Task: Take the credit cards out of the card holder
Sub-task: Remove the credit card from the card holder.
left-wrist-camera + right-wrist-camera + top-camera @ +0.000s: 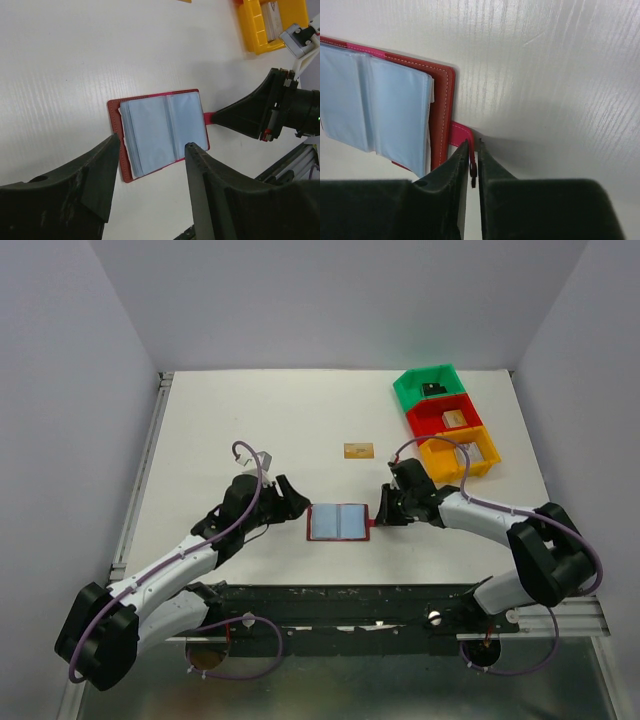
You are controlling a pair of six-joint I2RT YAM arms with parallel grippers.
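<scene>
Room: plain grey walls close in on three sides of the work area.
Tabletop (250, 420): white, matt and faintly ribbed. I judge it gives little friction, so a light thing may slide when pushed.
Bins: green bin (405, 392), red bin (435, 430) and orange bin (445, 465) stand in a row beyond the right pincer, the orange one close to it.
Card holder (339, 522): a dark red bifold that lies open and flat between the two pincers, its pale blue sleeves facing up.
Left pincer (290, 502): released, its jaws standing wide over the holder's nearer edge in the wrist view and gripping nothing.
Right pincer (383, 510): clenched on the snap tab (460, 135), which sticks out of the holder's edge on its side.
Credit cards: one gold-tan card (358, 450) lies loose beyond both pincers. Whether the sleeves hold more cannot be told.
Handling, holder: probably light and limp, with a soft cover and floppy sleeves, so it would lift or skid unless pinned. The tab looks like a sound anchor.
Handling, cards: likely thin, stiff and slick. Pinching an exposed short edge at a sleeve mouth and drawing it straight out looks best.
Risk: a sleeve may come up with the card.
</scene>
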